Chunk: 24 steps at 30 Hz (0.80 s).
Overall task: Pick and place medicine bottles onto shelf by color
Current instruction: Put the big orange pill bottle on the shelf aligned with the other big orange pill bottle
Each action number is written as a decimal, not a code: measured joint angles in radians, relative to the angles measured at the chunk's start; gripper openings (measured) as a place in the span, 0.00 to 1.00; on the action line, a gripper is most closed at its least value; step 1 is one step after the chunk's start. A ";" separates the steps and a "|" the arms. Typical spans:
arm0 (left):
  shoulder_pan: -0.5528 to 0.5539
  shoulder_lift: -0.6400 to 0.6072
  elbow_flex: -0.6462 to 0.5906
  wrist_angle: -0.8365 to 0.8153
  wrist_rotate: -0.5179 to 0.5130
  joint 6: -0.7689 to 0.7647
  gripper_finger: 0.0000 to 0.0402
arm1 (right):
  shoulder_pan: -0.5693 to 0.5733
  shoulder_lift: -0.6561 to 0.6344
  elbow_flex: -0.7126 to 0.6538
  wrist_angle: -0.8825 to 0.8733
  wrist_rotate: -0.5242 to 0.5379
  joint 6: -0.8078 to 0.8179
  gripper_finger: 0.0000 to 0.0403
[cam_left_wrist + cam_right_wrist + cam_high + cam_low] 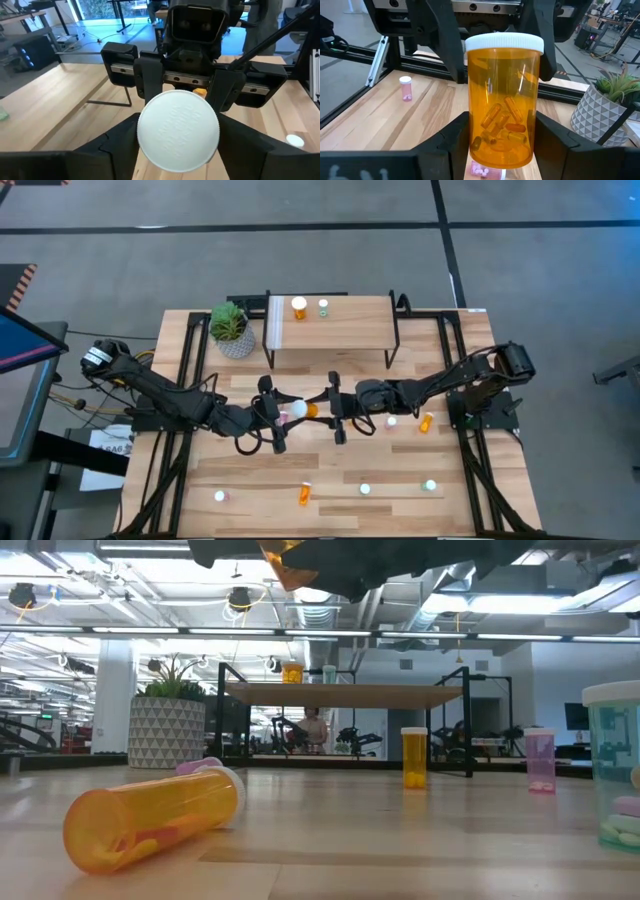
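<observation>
1. Both arms meet mid-table in front of the shelf point(330, 328), holding one large orange bottle point(303, 410) between them, off the table
2. Left end effector point(285, 416) clamps the white-cap end; in the left wrist view the cap point(178, 131) sits between its two fingers point(112, 145)
3. Right end effector point(327, 408) grips the orange body; in the right wrist view the pill-filled bottle point(503, 102) sits between its fingers point(451, 140)
4. On the shelf: one orange bottle point(299, 307) and one teal bottle point(323, 308), upright, near each other
5. Potted plant point(231, 330) just beside the shelf's white-strip end
6. On the table near the right arm: small orange bottle point(427, 421), lying tilted
7. Front row on the table: pink bottle point(220, 497), orange bottle on its side point(304, 494), two teal bottles point(365, 490) point(430, 485)
8. Low view: person point(315, 726) far back in the room
</observation>
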 joint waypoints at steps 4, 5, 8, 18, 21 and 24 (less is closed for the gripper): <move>0.000 0.000 0.000 0.000 0.000 0.000 0.50 | 0.000 0.000 0.000 0.000 0.000 -0.002 0.48; 0.000 0.000 0.000 0.000 0.001 0.000 0.49 | 0.000 0.000 0.000 0.000 0.000 -0.002 0.48; 0.002 0.000 0.000 0.000 0.003 0.000 0.48 | 0.000 0.000 0.000 -0.001 0.000 0.000 0.48; 0.012 0.000 0.002 -0.006 0.017 -0.047 0.47 | 0.004 0.000 0.000 -0.005 -0.003 0.047 0.52; 0.019 0.000 0.021 -0.030 0.038 -0.057 0.47 | 0.000 0.000 0.000 -0.004 -0.003 0.065 0.56; 0.021 0.000 0.036 -0.052 0.042 -0.058 0.47 | -0.001 0.000 0.000 -0.004 -0.001 0.091 0.59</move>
